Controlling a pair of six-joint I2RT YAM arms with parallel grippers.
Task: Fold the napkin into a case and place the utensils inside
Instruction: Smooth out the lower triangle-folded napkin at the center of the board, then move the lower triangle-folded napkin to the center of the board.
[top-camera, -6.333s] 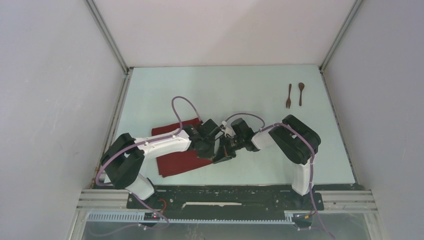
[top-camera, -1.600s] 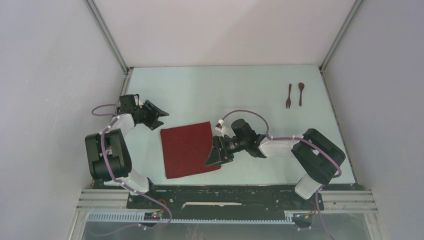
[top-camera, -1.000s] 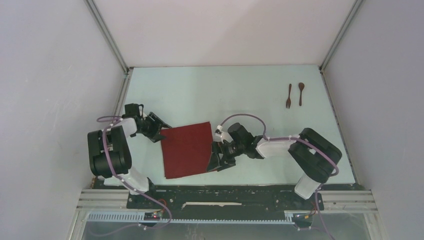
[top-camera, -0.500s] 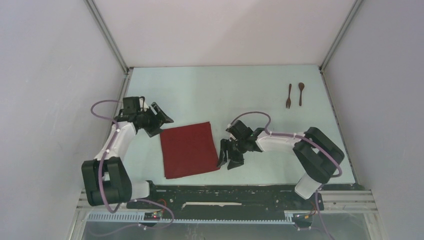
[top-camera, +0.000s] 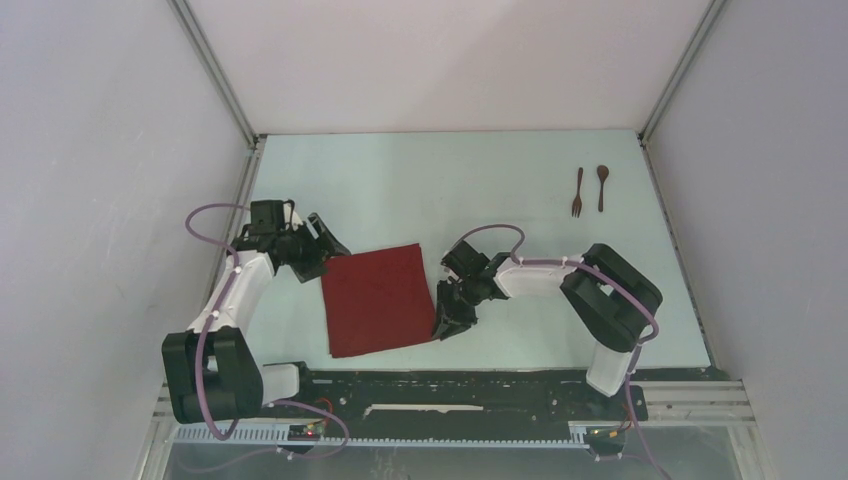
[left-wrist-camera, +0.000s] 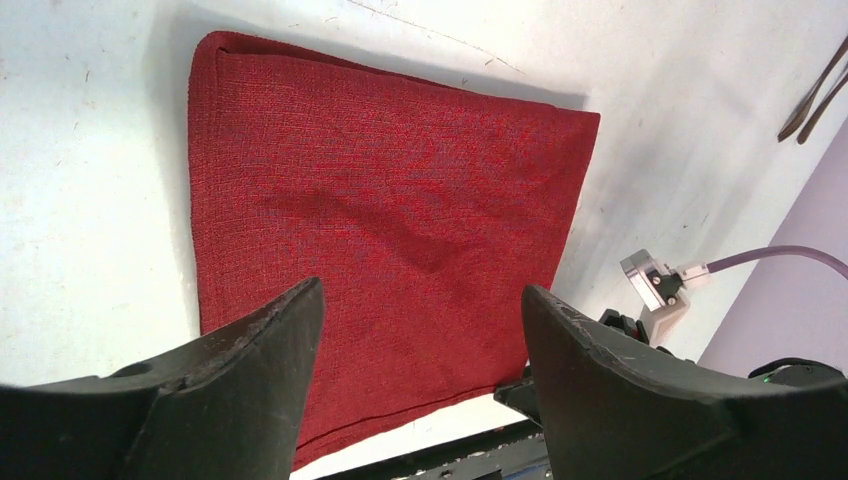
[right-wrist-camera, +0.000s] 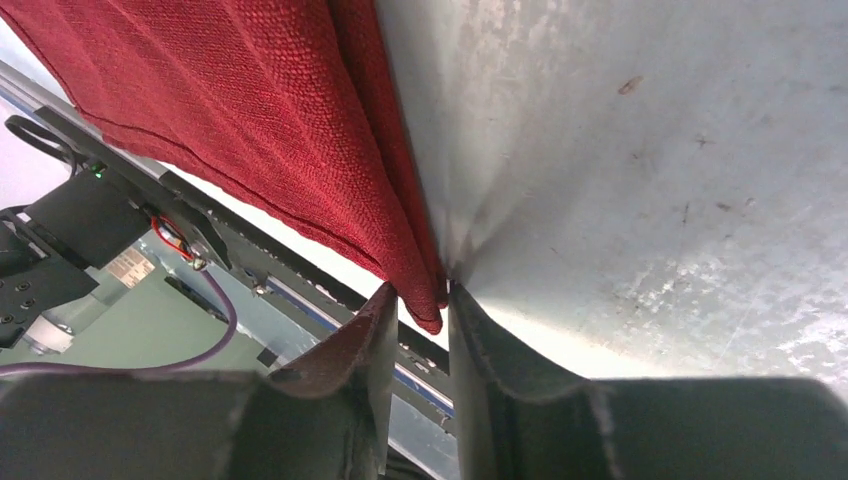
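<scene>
The dark red napkin (top-camera: 378, 298) lies flat on the table as a doubled, roughly square cloth (left-wrist-camera: 380, 210). My right gripper (top-camera: 447, 322) is low at its near right corner. In the right wrist view its narrow jaws (right-wrist-camera: 420, 295) pinch that corner of the napkin (right-wrist-camera: 300, 130) between the fingertips. My left gripper (top-camera: 325, 252) hovers by the far left corner, open (left-wrist-camera: 422, 290), with cloth under the gap and nothing between the fingers. The utensils, a wooden fork (top-camera: 577, 192) and spoon (top-camera: 602, 187), lie side by side at the far right.
Grey walls close in the table (top-camera: 450, 180) on the left, back and right. A black rail (top-camera: 450, 385) with both arm bases runs along the near edge, just in front of the napkin.
The right gripper stayed by the napkin's near right corner and its jaws widened slightly. The left gripper opened wide and came nearer the far left corner.
</scene>
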